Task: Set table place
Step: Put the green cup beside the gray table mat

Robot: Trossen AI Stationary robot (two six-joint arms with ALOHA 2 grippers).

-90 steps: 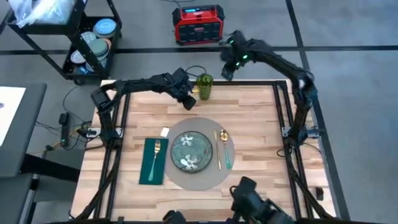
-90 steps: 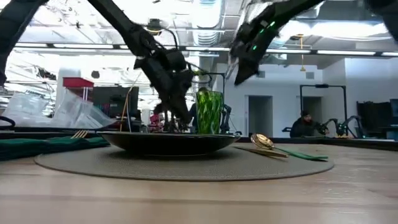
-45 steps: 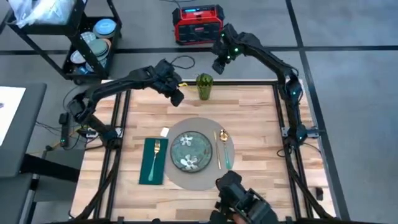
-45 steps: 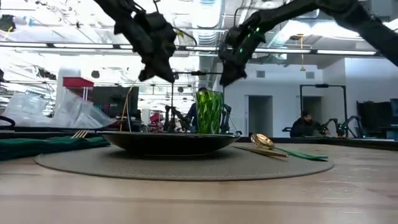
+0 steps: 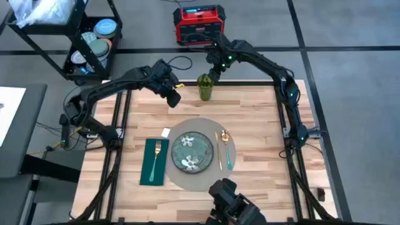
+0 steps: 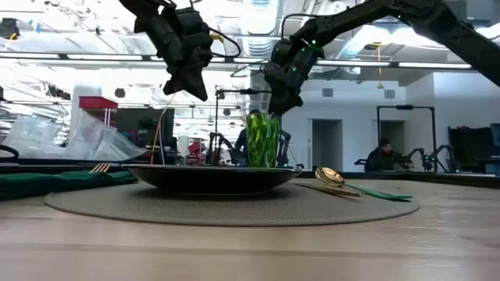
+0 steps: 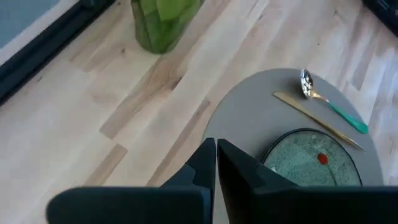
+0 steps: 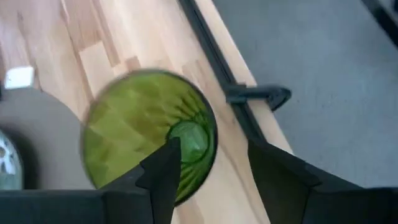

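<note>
The wooden surface (image 5: 256,119) fills the frame's middle, the round mat (image 5: 201,154) at lower centre. At upper centre the green glass (image 5: 205,87) is hovered over by the right gripper (image 5: 212,70), fingers spread; a descent and grasp seems needed. The left gripper (image 5: 174,99), fingers pressed together, waits alongside.

**Non-task items around the setting**

Green ribbed glass (image 5: 205,87) upright near the far edge. Dark green floral plate (image 5: 193,152), centred. Gold spoon (image 5: 225,139) with green handle and gold knife (image 5: 219,150) just right of plate. Gold fork (image 5: 157,154) lies on dark green cloth (image 5: 154,162), left of plate. Small white tag (image 5: 165,132) beside cloth's far corner. Off-table: red box (image 5: 199,24) on grey floor; cart (image 5: 87,44) holding stacked dishes. Seated person (image 6: 383,158) far back in room.
</note>
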